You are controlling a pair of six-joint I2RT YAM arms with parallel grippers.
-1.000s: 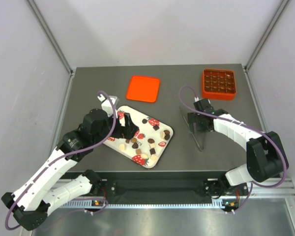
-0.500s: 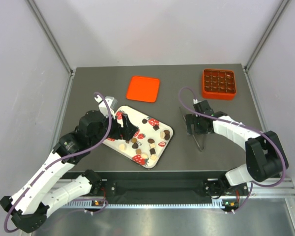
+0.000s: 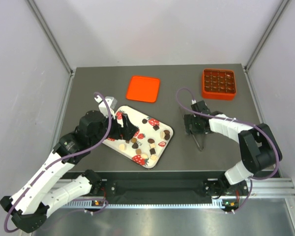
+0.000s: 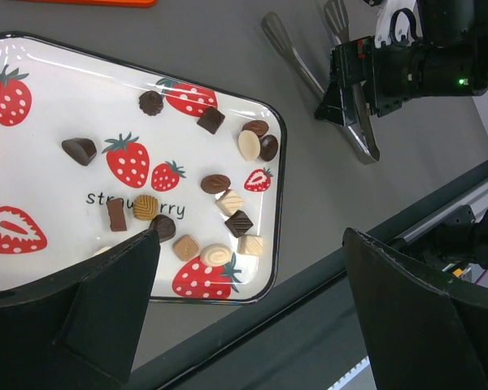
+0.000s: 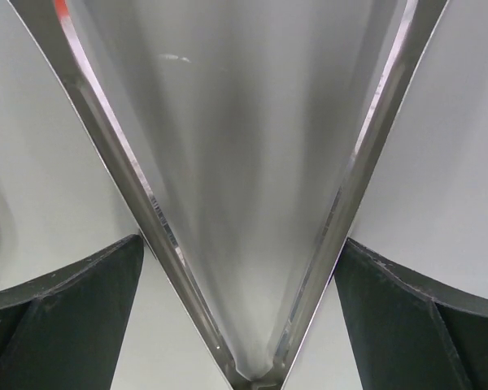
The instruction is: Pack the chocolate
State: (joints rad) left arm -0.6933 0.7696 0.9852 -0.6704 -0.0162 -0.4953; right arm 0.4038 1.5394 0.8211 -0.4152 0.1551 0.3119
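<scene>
Over the tongs (image 3: 200, 142), the right gripper (image 3: 191, 125) stands wide; chocolate (image 4: 215, 183) dots the tray (image 4: 49, 175).

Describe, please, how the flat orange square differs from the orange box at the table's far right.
The flat orange square is plain and bare; the orange box is split into a grid of dark-looking cells. The square lies mid-table beyond the white tray; the box sits in the far right corner. Both are orange, roughly square and resting on the table.

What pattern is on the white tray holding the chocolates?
Red strawberries on the white rectangular tray, clearest in left wrist view.
</scene>
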